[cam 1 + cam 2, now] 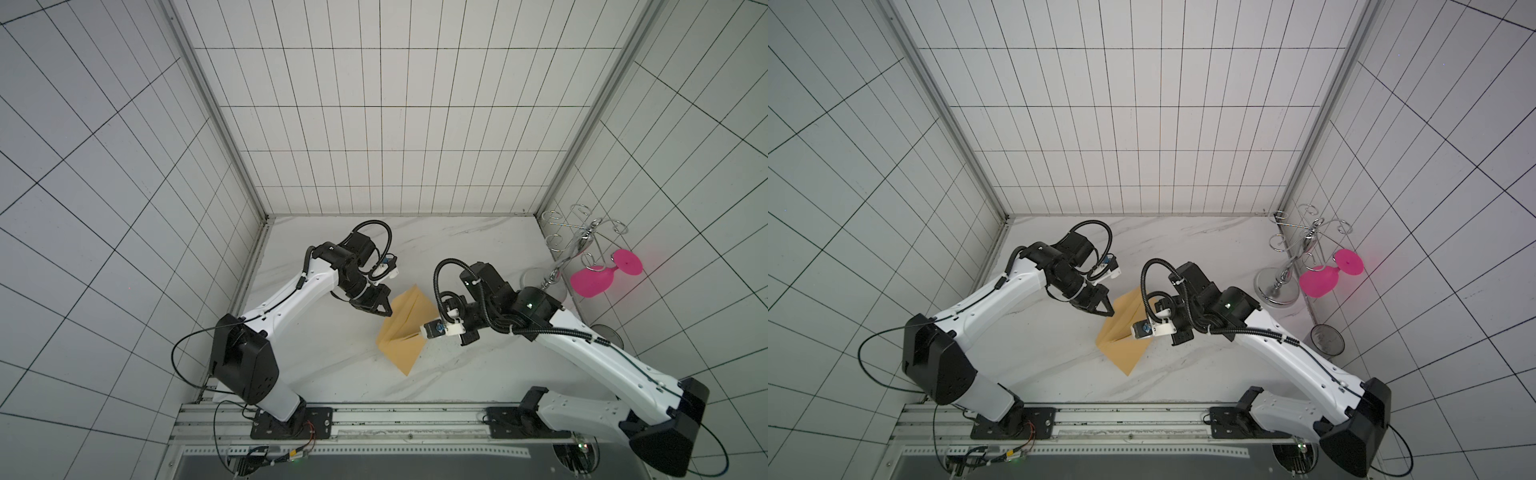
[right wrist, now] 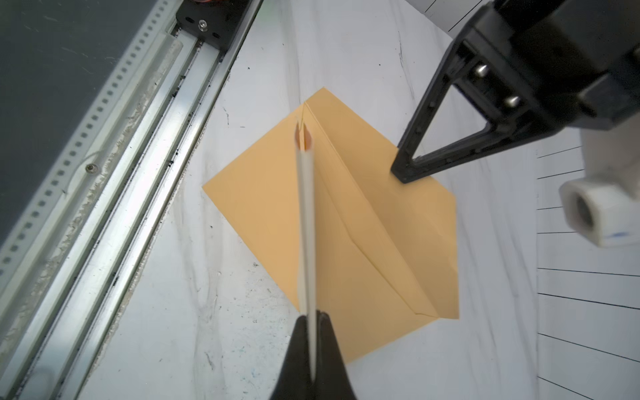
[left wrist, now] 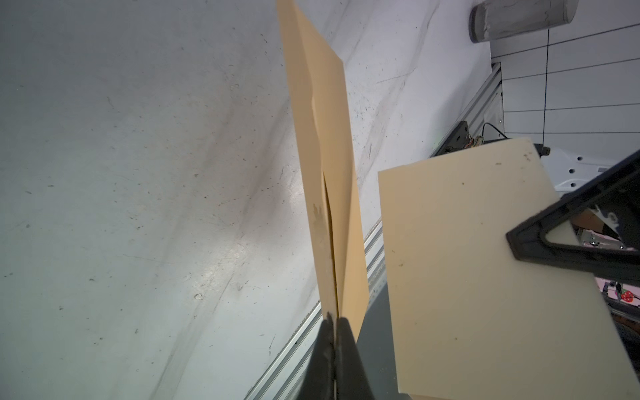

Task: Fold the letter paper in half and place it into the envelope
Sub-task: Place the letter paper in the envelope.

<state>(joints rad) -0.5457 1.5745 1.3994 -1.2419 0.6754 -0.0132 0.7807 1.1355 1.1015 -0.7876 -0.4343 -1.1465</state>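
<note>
1. Since the letter paper (image 3: 467, 277) shows two layers at its far tip in the right wrist view, I'd say the folding is done and we're on the insert step.
2. On the paper side, the right gripper (image 2: 313, 323) has its jaws pressed together on the sheet's near edge. The sheet sticks straight out from it, seen edge-on from that wrist, up off the table (image 1: 332, 365).
3. Over on the other arm, the left gripper (image 1: 384, 311) is clamped too, pinching the edge of the raised panel of the envelope (image 2: 259, 207). That panel looks like the flap. The envelope is held up, all of it off the table.
4. Where stuff is: the envelope is mid-table between the two arms. The paper hangs over its other half, far tip near the fold line where the halves meet. From the left wrist view the paper is beside the raised panel, not touching it.
5. Can't tell if the tip has got into the pocket. My guess is not yet.
6. Next move, imo: the right arm lines the leading edge up with the pocket mouth and slides it in low and flat, while the left one holds the flap back. Thin paper will probably buckle if it catches the lip.
</note>
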